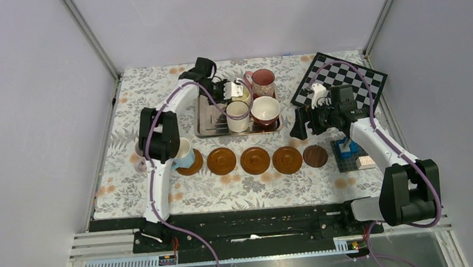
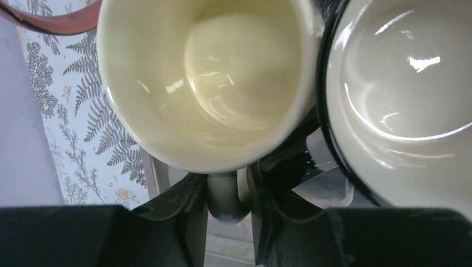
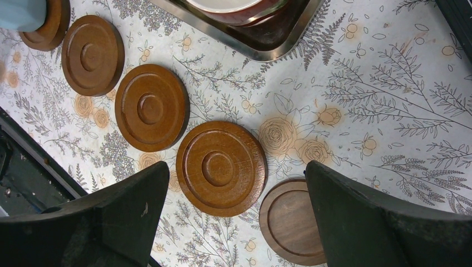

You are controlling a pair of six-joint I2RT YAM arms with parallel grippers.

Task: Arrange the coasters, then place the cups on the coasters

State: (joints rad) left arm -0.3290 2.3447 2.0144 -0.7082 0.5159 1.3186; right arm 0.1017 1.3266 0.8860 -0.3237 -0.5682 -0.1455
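The fingers of my left gripper (image 2: 227, 196) pinch the handle of the cream cup (image 2: 222, 83); the cup is upright and empty, inside the silver tray (image 1: 206, 128); whether its base rests on the tray floor I cannot tell. Just beside it, to the right in the wrist view, stands a dark-rimmed cup (image 2: 401, 83), white inside and empty too. From above, the tray also holds the pink cup (image 1: 263, 81) at its far right corner and the dark red cup (image 1: 265, 110) in front of it.

My right gripper (image 3: 234, 167) hangs with its fingers spread wide, holding nothing, above the row of coasters (image 3: 150, 108) on the flowered cloth. The darker coaster (image 3: 292, 222) lies at the row's right end, just beside its neighbour; at the left end the light blue cup (image 1: 184, 152) sits on a coaster, outside the tray.
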